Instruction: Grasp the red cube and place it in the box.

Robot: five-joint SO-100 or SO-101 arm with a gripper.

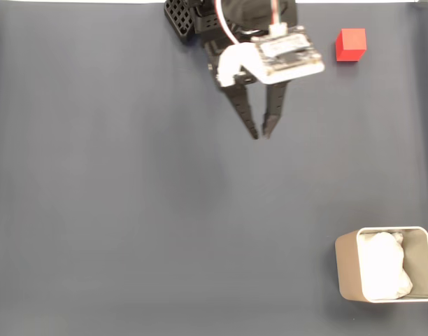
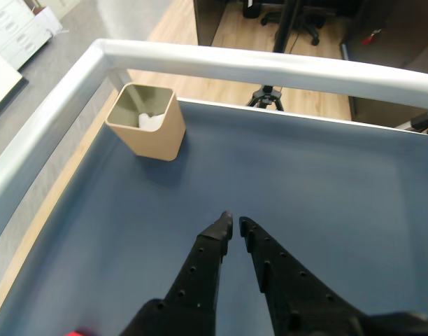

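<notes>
The red cube (image 1: 351,44) rests on the dark blue-grey mat at the far right of the top edge in the fixed view; a sliver of the red cube (image 2: 77,333) peeks in at the bottom left of the wrist view. My gripper (image 1: 261,134) (image 2: 235,221) hangs over bare mat left of and below the cube, its black fingers nearly touching and holding nothing. The beige box (image 1: 345,269) (image 2: 154,143) with white paper inside stands in the bottom right corner of the fixed view, far from the gripper.
A pale metal rail (image 2: 270,66) borders the mat on two sides in the wrist view, and the box stands in its corner. Beyond the rail are a wooden floor, a tripod (image 2: 268,96) and an office chair. The arm's base (image 1: 200,17) sits at the top centre.
</notes>
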